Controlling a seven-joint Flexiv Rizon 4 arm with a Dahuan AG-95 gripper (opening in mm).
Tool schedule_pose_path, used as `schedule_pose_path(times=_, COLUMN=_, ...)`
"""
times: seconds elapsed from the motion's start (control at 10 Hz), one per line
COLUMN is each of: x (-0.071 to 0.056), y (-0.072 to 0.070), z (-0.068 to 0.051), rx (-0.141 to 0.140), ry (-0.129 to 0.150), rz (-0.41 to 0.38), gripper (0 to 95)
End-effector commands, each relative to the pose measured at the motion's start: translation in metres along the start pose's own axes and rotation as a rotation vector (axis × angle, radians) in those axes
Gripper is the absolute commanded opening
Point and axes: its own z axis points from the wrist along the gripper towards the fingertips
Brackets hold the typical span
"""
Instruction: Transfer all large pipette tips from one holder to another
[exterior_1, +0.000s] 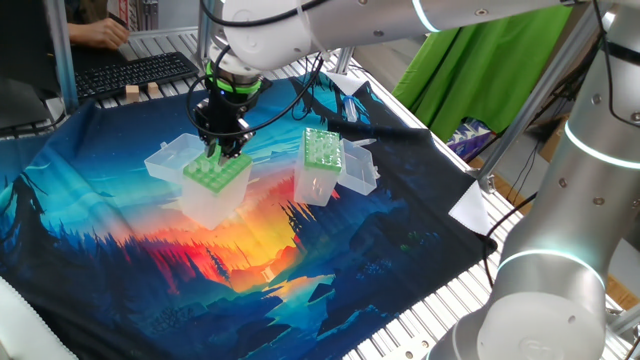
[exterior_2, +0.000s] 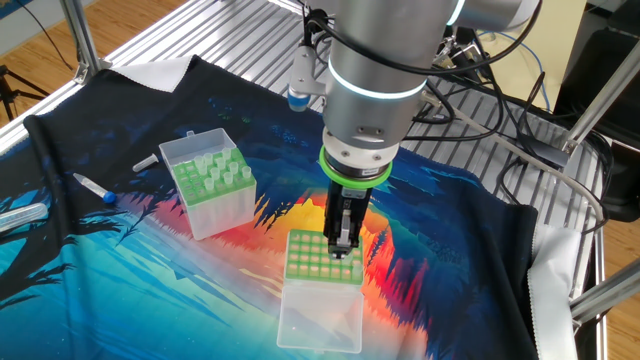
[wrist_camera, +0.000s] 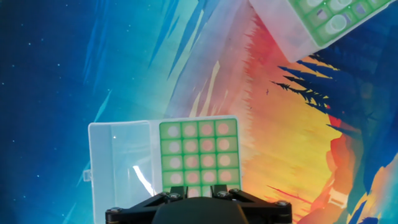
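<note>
My gripper (exterior_2: 345, 240) hangs straight down over the light-green, wide-holed holder (exterior_2: 322, 258), its fingertips just above the top plate. In the hand view the gripper (wrist_camera: 194, 186) stands open, its jaws astride one hole in the near row of the holder (wrist_camera: 199, 149). No tip shows between them, and most holes show pinkish. Large pipette tips (exterior_2: 215, 172) stand upright in the other holder (exterior_2: 205, 195), to the left with its lid open. That holder (exterior_1: 322, 150) stands apart from the gripper (exterior_1: 222, 150). It is also in the hand view's top right corner (wrist_camera: 323, 25).
The wide-holed holder's clear lid (exterior_2: 320, 320) lies flat beside it. A blue-capped tube (exterior_2: 95, 187) and a clear tube (exterior_2: 20, 215) lie on the printed cloth at the left. A keyboard (exterior_1: 130, 70) sits beyond the cloth. Cables (exterior_2: 500, 90) run behind the arm.
</note>
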Motion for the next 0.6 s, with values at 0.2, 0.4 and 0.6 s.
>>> schedule_pose_path(times=0.2, x=0.0000, y=-0.0003, z=-0.0003, rx=0.001, ry=0.000, rz=0.002, gripper=38.0)
schedule_pose_path(times=0.4, x=0.0000, y=-0.0012, z=0.0013, rx=-0.001, ry=0.000, rz=-0.001, gripper=38.0)
schedule_pose_path(times=0.6, x=0.0000, y=-0.0020, z=0.0037, rx=-0.001, ry=-0.001, rz=-0.002, gripper=38.0)
